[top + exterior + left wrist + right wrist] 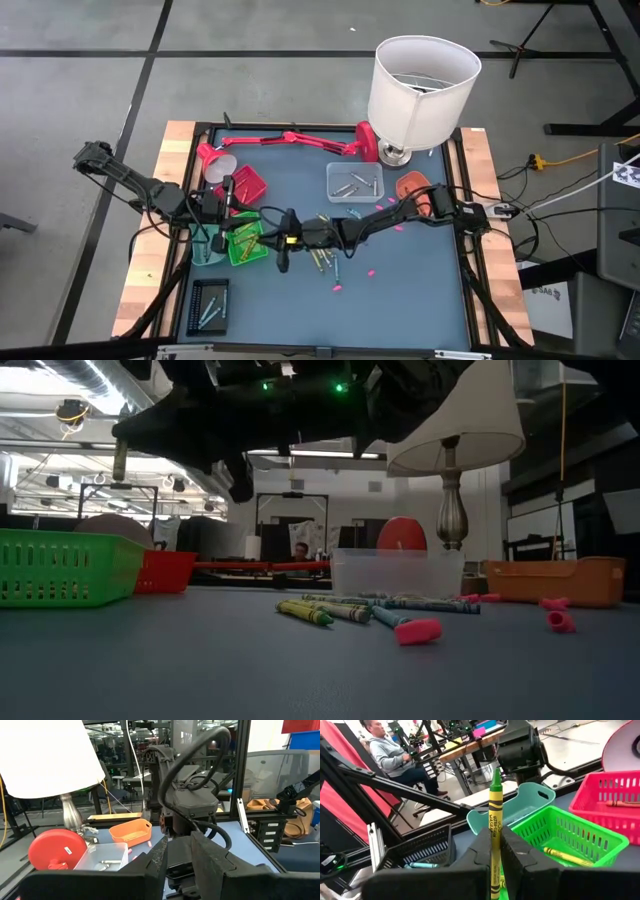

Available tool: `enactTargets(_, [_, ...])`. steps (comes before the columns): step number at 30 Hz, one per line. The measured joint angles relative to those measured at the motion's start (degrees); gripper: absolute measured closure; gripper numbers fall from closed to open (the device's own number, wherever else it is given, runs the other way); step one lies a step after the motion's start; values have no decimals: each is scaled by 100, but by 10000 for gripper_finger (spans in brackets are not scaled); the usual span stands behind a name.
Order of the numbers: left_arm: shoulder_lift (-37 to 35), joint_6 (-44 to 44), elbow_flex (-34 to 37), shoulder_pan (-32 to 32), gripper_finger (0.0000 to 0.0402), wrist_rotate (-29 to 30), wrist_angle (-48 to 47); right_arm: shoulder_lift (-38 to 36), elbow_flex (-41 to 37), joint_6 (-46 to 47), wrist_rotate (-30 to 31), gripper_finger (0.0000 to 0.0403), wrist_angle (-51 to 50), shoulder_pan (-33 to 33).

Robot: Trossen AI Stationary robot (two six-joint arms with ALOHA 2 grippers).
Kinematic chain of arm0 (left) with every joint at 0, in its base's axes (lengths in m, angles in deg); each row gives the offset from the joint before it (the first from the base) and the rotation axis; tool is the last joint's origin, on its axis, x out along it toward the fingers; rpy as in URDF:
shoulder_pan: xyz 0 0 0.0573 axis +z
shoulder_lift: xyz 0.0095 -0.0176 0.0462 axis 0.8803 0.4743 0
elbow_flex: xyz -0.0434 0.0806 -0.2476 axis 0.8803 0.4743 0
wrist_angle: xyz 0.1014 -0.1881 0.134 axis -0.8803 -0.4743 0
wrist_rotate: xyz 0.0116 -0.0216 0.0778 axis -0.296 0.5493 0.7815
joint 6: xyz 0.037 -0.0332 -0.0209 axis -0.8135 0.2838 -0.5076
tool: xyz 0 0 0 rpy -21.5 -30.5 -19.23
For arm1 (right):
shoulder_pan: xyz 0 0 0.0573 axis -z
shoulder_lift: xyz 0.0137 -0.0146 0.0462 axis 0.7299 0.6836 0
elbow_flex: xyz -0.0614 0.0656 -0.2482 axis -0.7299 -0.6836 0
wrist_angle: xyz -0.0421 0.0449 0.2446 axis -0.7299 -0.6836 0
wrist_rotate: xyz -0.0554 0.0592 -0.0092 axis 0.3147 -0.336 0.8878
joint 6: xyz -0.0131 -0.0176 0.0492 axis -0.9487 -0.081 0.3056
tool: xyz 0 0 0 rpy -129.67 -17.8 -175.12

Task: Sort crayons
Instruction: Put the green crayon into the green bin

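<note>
From high above, my right gripper (283,243) sits near the middle of the picture, just beside the green plastic basket (243,246). My left gripper (226,196) is to the left of it, over the red plastic basket (246,186). A small pile of loose crayons (322,260) lies on the blue table (400,280), just right of my right gripper. Small pink stubby bits (337,288) lie lower down. A clear plastic tub (354,181) near the white lamp shade (423,88) has some grey sticks in it. A black tray (209,305) at the lower left holds a few pale blue ones.

From the table top, the loose pile of crayons (345,607) lies in the middle, in front of the clear tub (397,572). The green basket (65,567) stands at the left edge.

From my left wrist, my left fingers (150,870) stand a little apart, and I see nothing between them. An orange plastic tray (131,830) sits at the middle left.

From my right wrist, my two fingers are squeezed tight on a yellow crayon (495,827) that stands straight up. The green basket (575,837) is at the middle right, with a few yellow crayons already inside it.

I think the job is partly done. Some sticks are in their places, but a pile is still left on the table. I guess this yellow one goes in the green basket.
</note>
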Motion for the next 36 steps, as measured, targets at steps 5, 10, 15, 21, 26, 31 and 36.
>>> enactTargets(5, [2, -2, 0, 0, 332, 0, 4, 157, 459, -138, 2, 386, -76, 2])
enactTargets(10, [2, 0, 0, 0, 332, -2, 21, 728, 1223, -169, -180, 386, -704, 9])
enactTargets(15, [2, -2, 0, 2, 332, -4, 7, 907, 1535, -172, -115, 386, -987, 70])
enactTargets(21, [1, -4, 0, 2, 332, -2, 0, 933, 1522, -164, -92, 368, -1187, 167])
enactTargets(26, [2, -4, 0, 2, 332, -4, -4, 933, 1524, -151, -115, 313, -1276, 192])
enactTargets(31, [2, -3, 0, 2, 332, -4, -81, 933, 1523, -153, -112, 283, -1338, 205])
enactTargets(36, [0, 6, 0, 2, 332, -6, -213, 780, 1520, -272, -155, 281, -2016, 205])
